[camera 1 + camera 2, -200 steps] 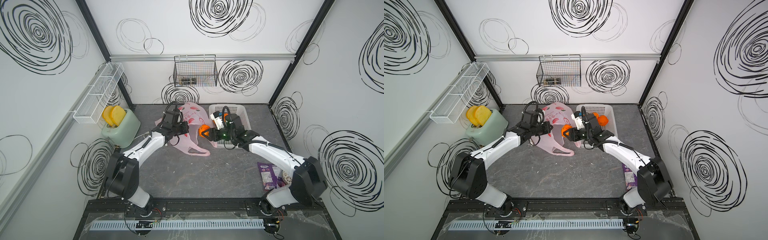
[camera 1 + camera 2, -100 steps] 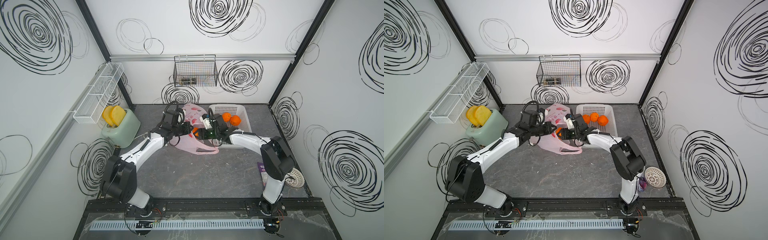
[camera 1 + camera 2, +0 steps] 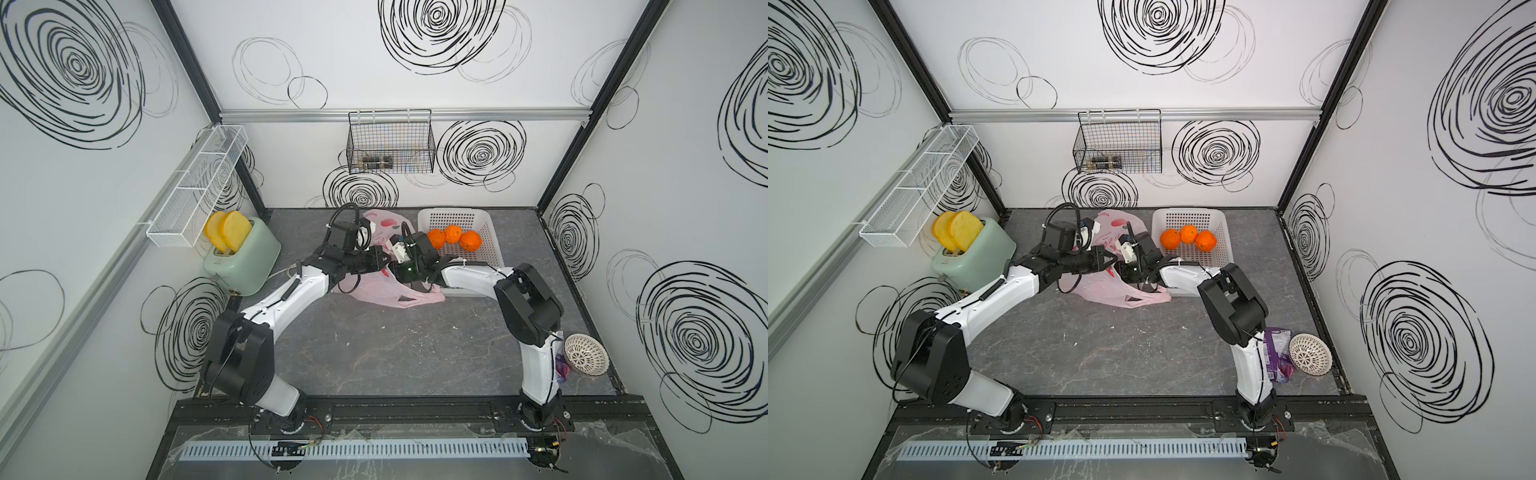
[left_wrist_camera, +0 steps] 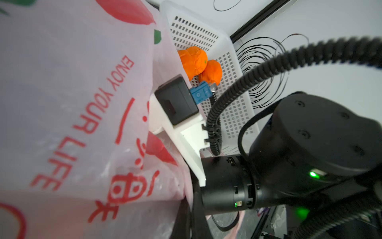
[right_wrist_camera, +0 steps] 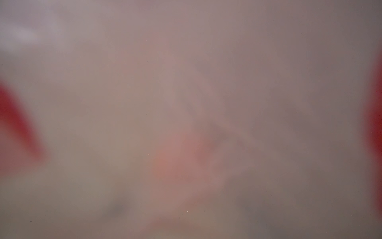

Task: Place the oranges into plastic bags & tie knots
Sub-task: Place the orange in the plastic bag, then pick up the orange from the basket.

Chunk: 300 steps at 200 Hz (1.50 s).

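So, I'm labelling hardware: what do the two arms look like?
The left arm and right arm match: white link shells, black joint housings, black corrugated cable at each wrist. The right wrist shows a white camera bracket and green light.

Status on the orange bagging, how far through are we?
Done: no orange shows in the pink bag yet.
In hand: the left pincer is shut on the bag's rim and holds it up. The right pincer reaches into the mouth with its jaws hidden; its camera shows only pink film.
Left: three oranges sit in the white basket. The bag's handles lie loose, with no knot.
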Available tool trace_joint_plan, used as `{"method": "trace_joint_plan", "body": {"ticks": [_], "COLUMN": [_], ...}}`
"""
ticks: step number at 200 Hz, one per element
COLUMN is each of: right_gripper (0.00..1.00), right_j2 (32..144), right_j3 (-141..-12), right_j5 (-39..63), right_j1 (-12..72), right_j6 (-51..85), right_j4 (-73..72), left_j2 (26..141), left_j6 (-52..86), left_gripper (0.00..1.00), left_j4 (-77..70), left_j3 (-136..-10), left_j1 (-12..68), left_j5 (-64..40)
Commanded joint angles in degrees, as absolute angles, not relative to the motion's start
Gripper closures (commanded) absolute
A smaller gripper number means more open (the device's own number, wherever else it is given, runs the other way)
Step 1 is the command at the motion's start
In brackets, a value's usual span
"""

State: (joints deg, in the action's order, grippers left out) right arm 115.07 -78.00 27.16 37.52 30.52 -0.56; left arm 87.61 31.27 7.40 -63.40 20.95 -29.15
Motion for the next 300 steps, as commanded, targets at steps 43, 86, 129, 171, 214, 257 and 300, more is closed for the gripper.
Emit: {"method": "trace_joint_plan", "body": {"ticks": [43, 86, 129, 171, 214, 257, 300], "right_gripper": [0.21, 0.27, 0.3, 0.31, 0.27, 0.27, 0.24], "right_j2": [102.2, 92.4, 85.1, 83.9, 94.1, 107.6, 116.5], "right_j3": [-73.7, -66.7, -63.8, -62.6, -68.7, -81.2, -91.7], "right_j5": [27.9, 26.6, 26.7, 21.4, 0.8, -9.1, -15.5], "right_j1": [35.4, 33.7, 29.5, 20.2, 12.7, 10.7, 10.5], "right_j6": [29.7, 30.5, 30.5, 27.4, 21.0, 20.2, 18.5], "right_j4": [3.4, 6.5, 6.2, 7.9, 16.0, 21.0, 25.6], "left_j2": [88.0, 87.0, 86.8, 85.4, 85.7, 86.0, 86.4], "left_j6": [31.6, 33.9, 33.9, 34.3, 34.0, 33.4, 32.9], "left_gripper": [1.0, 1.0, 1.0, 1.0, 1.0, 1.0, 1.0], "left_j4": [4.4, 1.2, 1.2, 1.3, 1.3, 1.7, 2.3], "left_j3": [-60.6, -58.2, -58.9, -59.2, -60.0, -60.4, -60.7], "left_j1": [19.3, 19.1, 19.9, 21.0, 21.8, 21.6, 21.6], "left_j5": [-25.1, -21.3, -22.1, -23.2, -23.9, -24.0, -24.5]}}
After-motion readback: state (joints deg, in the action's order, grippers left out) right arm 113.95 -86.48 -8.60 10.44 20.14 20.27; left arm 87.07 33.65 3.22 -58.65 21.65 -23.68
